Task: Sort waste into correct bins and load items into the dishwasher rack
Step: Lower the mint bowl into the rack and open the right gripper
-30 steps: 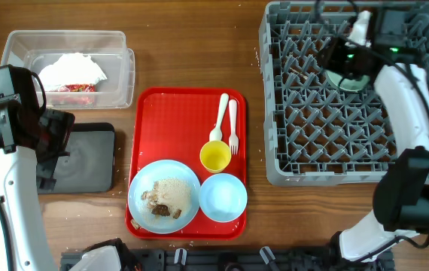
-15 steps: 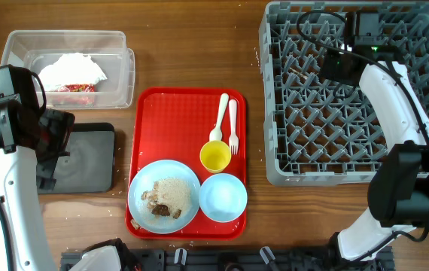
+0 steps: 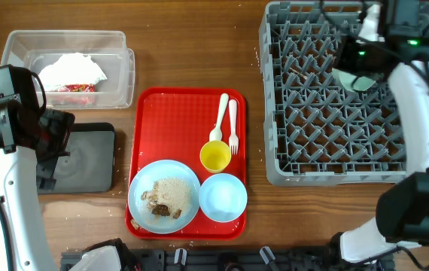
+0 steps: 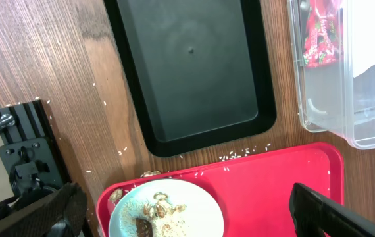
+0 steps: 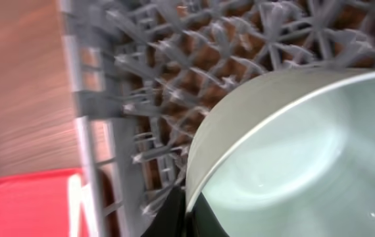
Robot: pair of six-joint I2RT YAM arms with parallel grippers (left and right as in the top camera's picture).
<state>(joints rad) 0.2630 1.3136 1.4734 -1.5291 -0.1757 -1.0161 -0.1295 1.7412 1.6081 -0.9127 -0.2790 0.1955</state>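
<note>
My right gripper (image 3: 349,68) is over the far part of the grey dishwasher rack (image 3: 327,150), shut on the rim of the mint-green bowl (image 3: 360,80). In the right wrist view its dark fingertips (image 5: 189,207) pinch that rim, and the bowl (image 5: 293,151) is tilted above the pegs. My left gripper (image 4: 187,217) is open and empty over the black tray (image 4: 194,72). The food scraps lie on the pale blue plate (image 3: 164,197). A napkin (image 3: 71,69) and red wrapper (image 3: 71,88) lie in the clear tub (image 3: 19,45).
The red tray (image 3: 177,113) also carries a pale blue bowl (image 3: 223,197), a yellow cup (image 3: 215,156), a white spoon (image 3: 220,120) and a fork (image 3: 233,124). Rice grains are scattered on the wood beside the black tray (image 3: 86,158).
My right gripper has closed onto the mint-green bowl's rim, and its wrist has swung towards the rack's far right corner. The left arm has not moved.
</note>
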